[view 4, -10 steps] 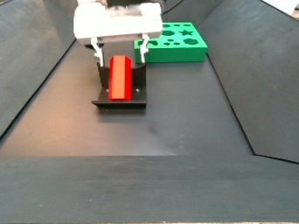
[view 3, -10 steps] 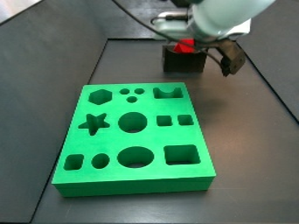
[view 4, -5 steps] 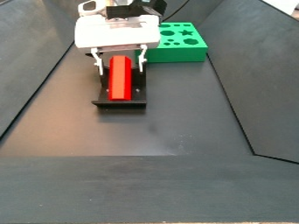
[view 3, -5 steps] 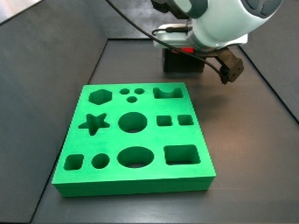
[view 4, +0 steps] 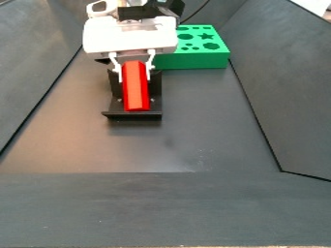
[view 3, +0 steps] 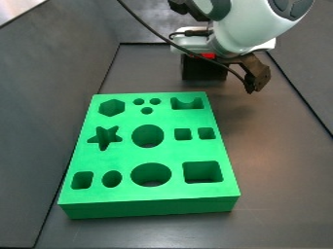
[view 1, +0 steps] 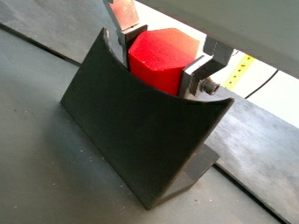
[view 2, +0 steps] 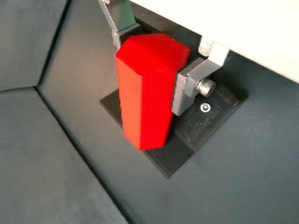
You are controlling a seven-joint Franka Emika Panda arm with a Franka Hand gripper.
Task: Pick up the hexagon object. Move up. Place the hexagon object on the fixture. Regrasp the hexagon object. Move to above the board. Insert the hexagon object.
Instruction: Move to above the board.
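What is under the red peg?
The red peg leans at a slant in the dark fixture. The gripper sits around the peg's upper end, a finger on each side. The spot where peg meets fixture is visible.

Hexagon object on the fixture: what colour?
Plain glossy red. The hexagon object shows best in a wrist view, leaning at a slant in the fixture between the gripper fingers.

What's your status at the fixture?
Gripper at fixture, fingers astride hexagon object, closed on it. Peg resting in fixture. Board clear.
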